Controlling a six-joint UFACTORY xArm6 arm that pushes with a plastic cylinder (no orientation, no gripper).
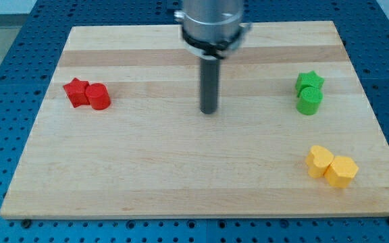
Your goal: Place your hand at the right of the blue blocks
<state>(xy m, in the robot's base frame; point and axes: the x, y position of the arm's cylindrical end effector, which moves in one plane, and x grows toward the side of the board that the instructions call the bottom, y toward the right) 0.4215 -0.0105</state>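
Note:
No blue block shows in the camera view. My tip (210, 111) rests on the wooden board (181, 175) a little above its middle, under the metal arm end at the view's top. A red star block (77, 91) and a red round block (99, 96) touch each other at the view's left. A green star block (309, 82) sits just above a green round block (308, 101) at the view's right. Two yellow blocks, one heart-like (319, 161) and one hexagonal (341, 171), touch at the lower right. My tip stands apart from all of them.
The board lies on a blue perforated table (5, 81) that shows around its edges.

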